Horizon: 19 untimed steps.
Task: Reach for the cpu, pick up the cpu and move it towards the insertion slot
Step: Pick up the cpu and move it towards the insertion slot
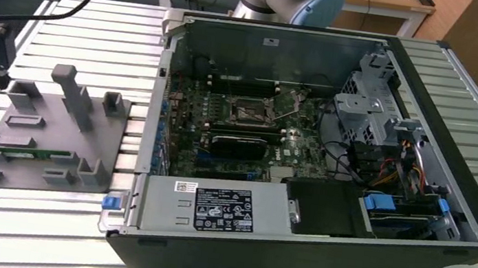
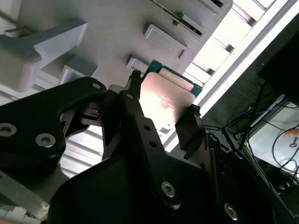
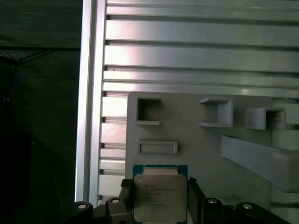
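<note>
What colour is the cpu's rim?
Teal green; the cpu rim shows best in the first wrist view.

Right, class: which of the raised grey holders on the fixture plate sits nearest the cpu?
The low rectangular frame, right beside the cpu in the first wrist view; the three open square pockets stand farther off.

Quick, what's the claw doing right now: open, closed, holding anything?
Claw: closed on the cpu, gripping it by two opposite edges, as seen in both wrist views.
</note>
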Each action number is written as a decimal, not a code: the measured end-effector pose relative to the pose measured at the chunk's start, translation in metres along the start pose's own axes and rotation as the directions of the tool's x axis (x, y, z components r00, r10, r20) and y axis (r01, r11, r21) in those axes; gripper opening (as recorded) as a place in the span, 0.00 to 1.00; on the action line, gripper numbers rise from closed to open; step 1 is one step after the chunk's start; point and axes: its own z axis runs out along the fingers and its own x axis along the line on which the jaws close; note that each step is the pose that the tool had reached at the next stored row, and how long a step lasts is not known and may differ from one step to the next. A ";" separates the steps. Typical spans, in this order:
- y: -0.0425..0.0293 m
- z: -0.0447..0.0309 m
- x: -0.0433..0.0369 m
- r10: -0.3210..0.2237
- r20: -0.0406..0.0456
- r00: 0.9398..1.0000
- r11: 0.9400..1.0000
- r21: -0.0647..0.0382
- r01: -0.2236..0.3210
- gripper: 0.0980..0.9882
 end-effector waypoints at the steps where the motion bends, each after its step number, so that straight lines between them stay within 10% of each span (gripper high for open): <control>1: 0.0000 -0.0009 0.0000 0.000 0.000 1.000 1.000 0.000 0.000 0.50; 19: 0.0017 -0.0351 0.0004 0.000 0.000 1.000 1.000 0.000 0.000 0.50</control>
